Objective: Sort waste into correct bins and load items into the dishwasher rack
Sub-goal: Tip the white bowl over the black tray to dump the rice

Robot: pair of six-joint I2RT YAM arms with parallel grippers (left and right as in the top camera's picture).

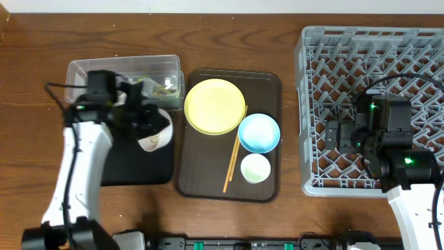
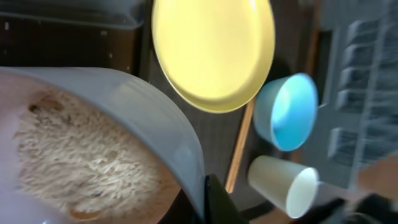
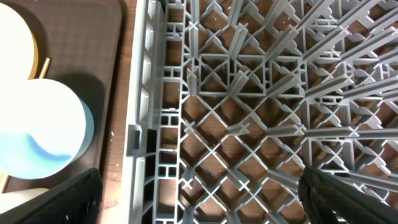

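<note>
We found the rack (image 1: 326,33) at the right of the table (image 1: 41,42), with the serving tray (image 1: 208,173) just left of it. On that tray the plate (image 1: 214,105) sat at the rear left, the bowl (image 1: 259,132) to its right front, and the cup (image 1: 254,168) just before the bowl. The chopsticks (image 1: 232,163) lay slantwise between plate and bowl, running forward past the cup's left side. Left of the serving tray lay the shallow tray (image 1: 135,167), the tub (image 1: 90,69) behind it, some waste (image 1: 161,87) in the tub's right end. A second bowl (image 1: 156,135) hung tilted over the shallow tray's rear right corner, rice (image 2: 74,162) in it.
</note>
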